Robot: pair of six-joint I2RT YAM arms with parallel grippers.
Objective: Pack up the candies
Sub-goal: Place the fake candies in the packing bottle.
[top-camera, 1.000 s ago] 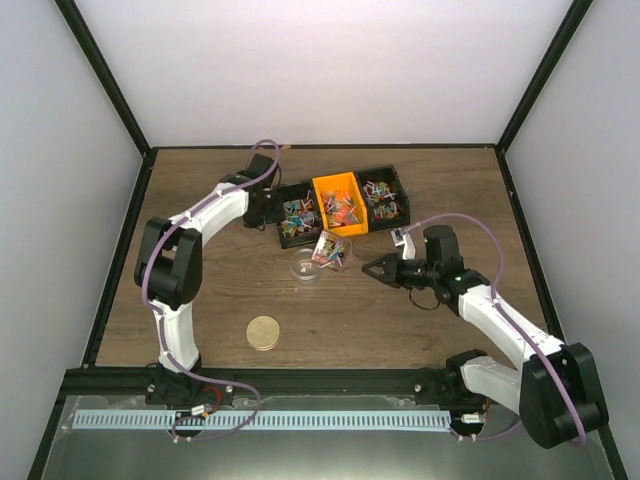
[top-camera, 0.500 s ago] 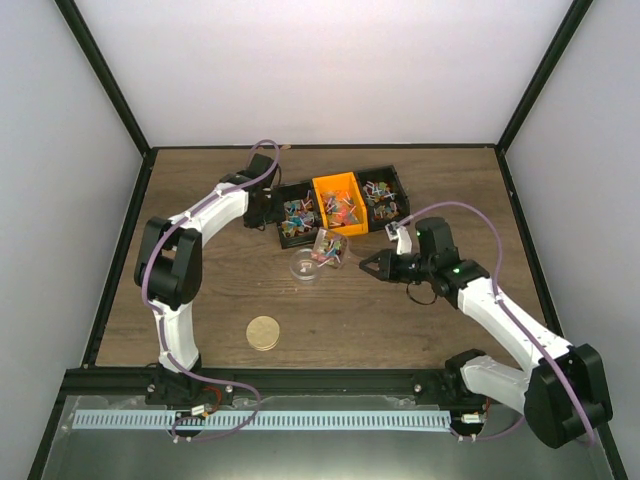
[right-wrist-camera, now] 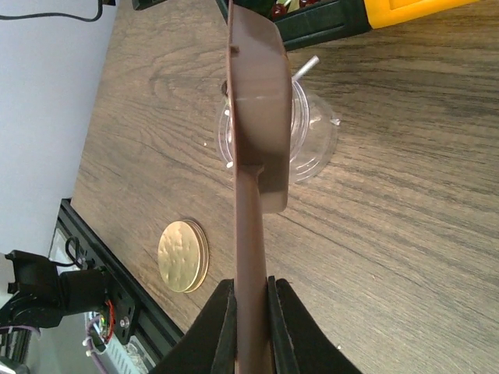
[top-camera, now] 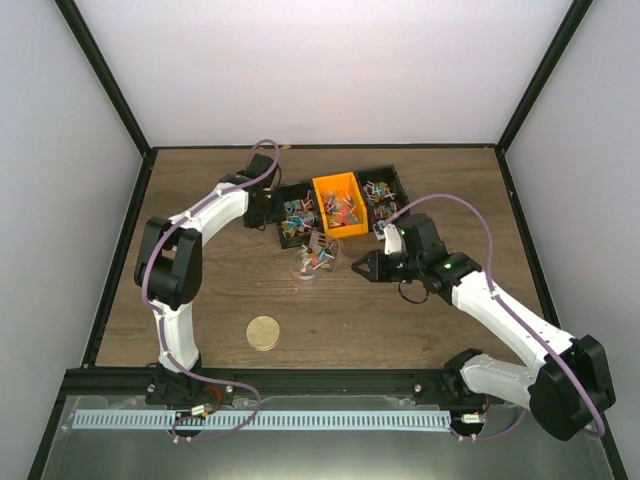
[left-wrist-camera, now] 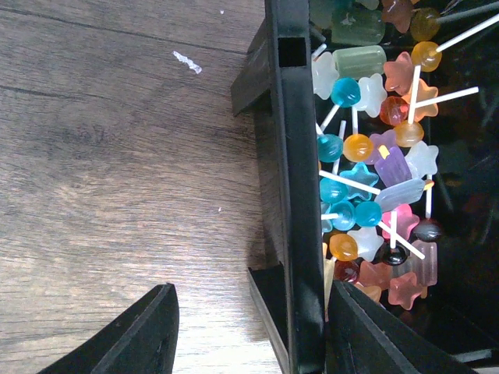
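Observation:
The candies point(top-camera: 298, 215) fill three bins at the back: a black one on the left, an orange one point(top-camera: 340, 205) and a black one point(top-camera: 382, 195). Up close they are small mixed-colour sweets, some on sticks point(left-wrist-camera: 374, 179). My left gripper point(left-wrist-camera: 251, 312) stands open astride the left black bin's wall point(left-wrist-camera: 292, 156), one finger inside the bin and one over the table. My right gripper point(right-wrist-camera: 251, 284) is shut on the handle of a scoop point(right-wrist-camera: 257, 109). The scoop point(top-camera: 322, 252) holds some candies over a clear round cup point(top-camera: 305, 270).
A round tan lid point(top-camera: 263, 332) lies on the wood table toward the near edge, also visible as the tan lid point(right-wrist-camera: 182, 255) beside the scoop handle. The clear cup point(right-wrist-camera: 312, 148) stands just in front of the bins. A black frame rail point(top-camera: 300, 378) runs along the near edge.
My right arm has moved left with the scoop, bringing it from beside the cup to over it. The left arm has not moved.

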